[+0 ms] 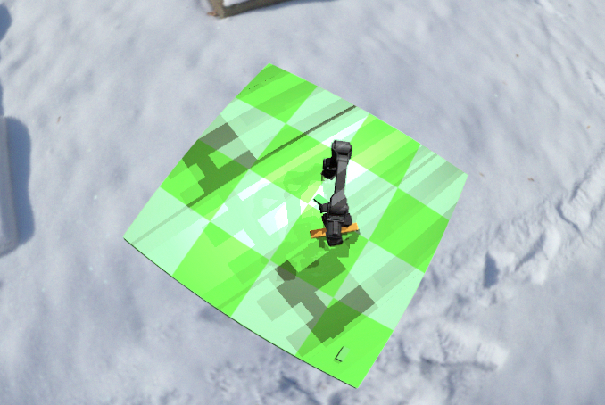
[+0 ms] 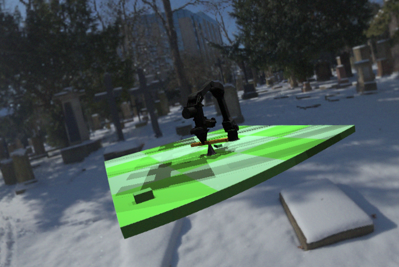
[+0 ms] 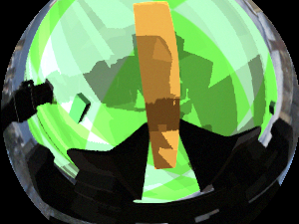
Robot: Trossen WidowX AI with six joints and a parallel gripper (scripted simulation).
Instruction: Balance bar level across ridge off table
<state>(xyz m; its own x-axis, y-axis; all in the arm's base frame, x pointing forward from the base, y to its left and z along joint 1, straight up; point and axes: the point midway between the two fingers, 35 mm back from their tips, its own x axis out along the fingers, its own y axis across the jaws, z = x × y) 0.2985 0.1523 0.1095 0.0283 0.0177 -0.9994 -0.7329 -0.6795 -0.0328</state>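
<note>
- In the top view, you have the black arm (image 1: 340,177) (image 2: 222,103) (image 3: 25,101) reaching over the green checkered table (image 1: 203,276) (image 2: 253,163) (image 3: 214,29). The orange bar (image 1: 318,233) (image 2: 196,144) (image 3: 156,64) shows on both sides of the end effector (image 1: 334,237) (image 2: 203,142) (image 3: 162,123), whose body covers the bar's middle from you. A small green block (image 1: 342,353) (image 2: 143,196) lies well apart from them, near a corner of the table.
- In the exterior view, your end effector points down at the bar, which is up off the table, over the dark ridge (image 2: 210,150). The ridge stands upright and narrows towards its top. You can't tell here whether bar and ridge touch, or whether the bar is truly level, as the view itself is tilted. A small dark block (image 2: 218,145) sits near the ridge, behind it from this side.
- In the wrist view, you see the bar running lengthwise between the two black fingers, one on each side. Your end effector is closed on it, so the bar has not been let go. One end reaches far out past the fingertips, the other a shorter way back between the fingers.
</note>
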